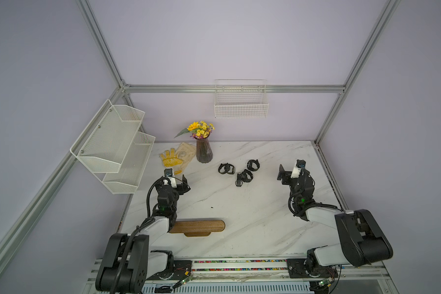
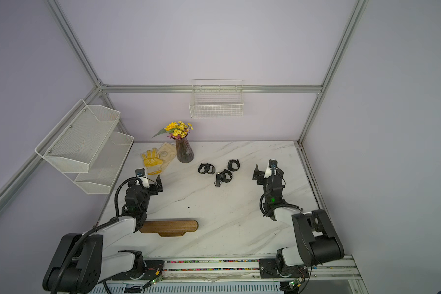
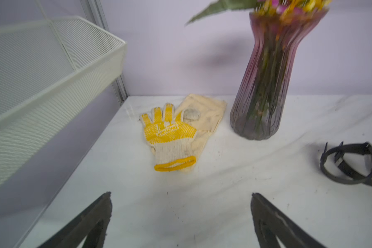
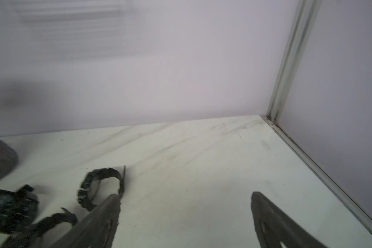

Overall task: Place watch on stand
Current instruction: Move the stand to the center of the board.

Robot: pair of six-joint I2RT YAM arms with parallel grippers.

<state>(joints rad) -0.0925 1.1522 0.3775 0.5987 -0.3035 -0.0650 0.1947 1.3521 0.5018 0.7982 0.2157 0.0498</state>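
Three black watches lie in a loose group mid-table in both top views: one to the left (image 1: pixel 226 168), one at the back (image 1: pixel 253 165) and one in front (image 1: pixel 245 177). The stand (image 1: pixel 199 226), a long brown wooden bar on a small oval base, lies near the front edge, its left end hidden under my left arm. My left gripper (image 1: pixel 177 179) stands open over bare table, left of the watches, and one watch (image 3: pixel 352 163) shows off to its side. My right gripper (image 1: pixel 289 170) stands open and empty, right of the watches, with the back watch (image 4: pixel 101 186) just beyond one finger.
A purple vase of yellow flowers (image 1: pixel 204 151) stands at the back left, with a yellow glove (image 1: pixel 172 159) on a beige one beside it. A white mesh shelf (image 1: pixel 112 145) hangs over the table's left edge. A wire basket (image 1: pixel 241 101) hangs on the back wall.
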